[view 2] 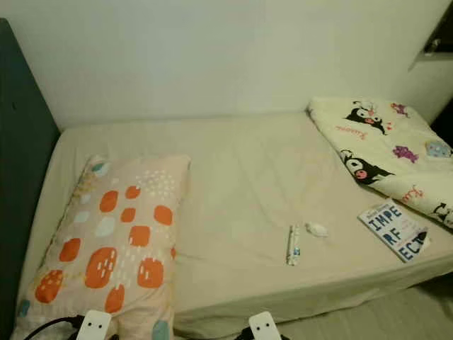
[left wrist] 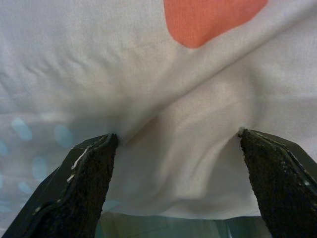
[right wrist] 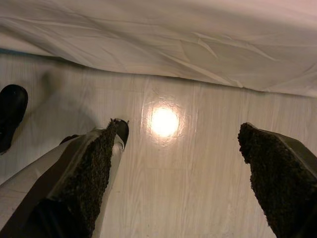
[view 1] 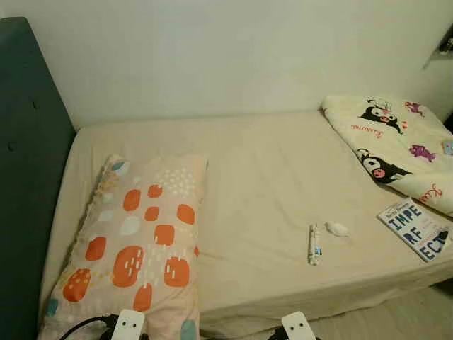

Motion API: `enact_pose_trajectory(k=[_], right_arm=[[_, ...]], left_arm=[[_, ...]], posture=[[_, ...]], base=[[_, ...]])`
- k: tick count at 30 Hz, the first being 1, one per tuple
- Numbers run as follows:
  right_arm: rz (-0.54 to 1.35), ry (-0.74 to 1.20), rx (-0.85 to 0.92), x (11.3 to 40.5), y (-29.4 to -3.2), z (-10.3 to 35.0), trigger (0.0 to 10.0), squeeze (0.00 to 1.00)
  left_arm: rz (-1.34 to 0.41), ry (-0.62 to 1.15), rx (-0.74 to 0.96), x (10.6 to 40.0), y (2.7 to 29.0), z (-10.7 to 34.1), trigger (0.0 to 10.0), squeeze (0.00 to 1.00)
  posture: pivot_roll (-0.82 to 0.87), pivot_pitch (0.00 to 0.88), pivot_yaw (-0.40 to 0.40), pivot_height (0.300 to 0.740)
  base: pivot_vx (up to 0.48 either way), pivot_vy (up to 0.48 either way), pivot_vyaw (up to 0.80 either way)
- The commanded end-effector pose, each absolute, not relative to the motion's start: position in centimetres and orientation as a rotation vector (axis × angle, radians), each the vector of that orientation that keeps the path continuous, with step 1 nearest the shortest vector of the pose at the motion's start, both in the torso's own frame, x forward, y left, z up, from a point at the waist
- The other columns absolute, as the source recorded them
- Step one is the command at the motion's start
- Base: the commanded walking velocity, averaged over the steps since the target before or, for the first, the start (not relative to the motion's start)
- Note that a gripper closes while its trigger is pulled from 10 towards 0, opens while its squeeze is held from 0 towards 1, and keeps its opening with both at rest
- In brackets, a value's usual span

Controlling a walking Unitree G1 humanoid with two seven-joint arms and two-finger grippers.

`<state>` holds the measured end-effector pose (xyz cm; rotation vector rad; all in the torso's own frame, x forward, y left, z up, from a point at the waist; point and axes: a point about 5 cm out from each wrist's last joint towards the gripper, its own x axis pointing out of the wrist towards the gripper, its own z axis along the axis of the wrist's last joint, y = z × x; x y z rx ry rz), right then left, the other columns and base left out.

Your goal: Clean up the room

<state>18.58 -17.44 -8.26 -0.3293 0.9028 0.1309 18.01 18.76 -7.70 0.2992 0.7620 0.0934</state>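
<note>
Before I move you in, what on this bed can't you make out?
- Small white object beside the tube: too small to identify, head views.
- Tube's label: too small to read.
- Book: small print above the title too blurred to read.
- Pillow: near end cut off at the bottom edge.

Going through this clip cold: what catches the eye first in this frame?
The orange-spotted pillow stands out, lying at the bed's head end beside the dark headboard. At the far end a folded cartoon-print blanket sits by the wall, with a book, a small tube and a little white object loose on the beige sheet near the front edge. The left hand is open against the pillow's fabric; the right hand hangs open over the floor.
</note>
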Motion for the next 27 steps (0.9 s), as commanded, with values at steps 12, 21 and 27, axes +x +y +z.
enact_pose_trajectory(k=[12,21,27], right_arm=[[0.141,0.93,-0.357,17.9,-18.0,-8.6,10.0,0.0],[0.142,0.929,-0.354,17.9,-17.9,-8.6,10.0,0.0],[0.146,0.923,-0.355,18.1,-17.9,-8.5,10.0,0.0]], left_arm=[[0.11,0.783,0.303,17.5,18.9,-8.0,10.0,0.0],[0.109,0.792,0.315,17.3,19.3,-8.0,10.0,0.0],[0.105,0.792,0.32,17.2,19.2,-8.1,10.0,0.0]], posture=[[0.04,0.0,-0.011,0.74],[0.04,0.0,-0.017,0.74],[0.04,0.0,-0.019,0.74]], base=[[0.0,0.0,0.0],[0.0,0.0,0.0],[0.0,0.0,0.0]])
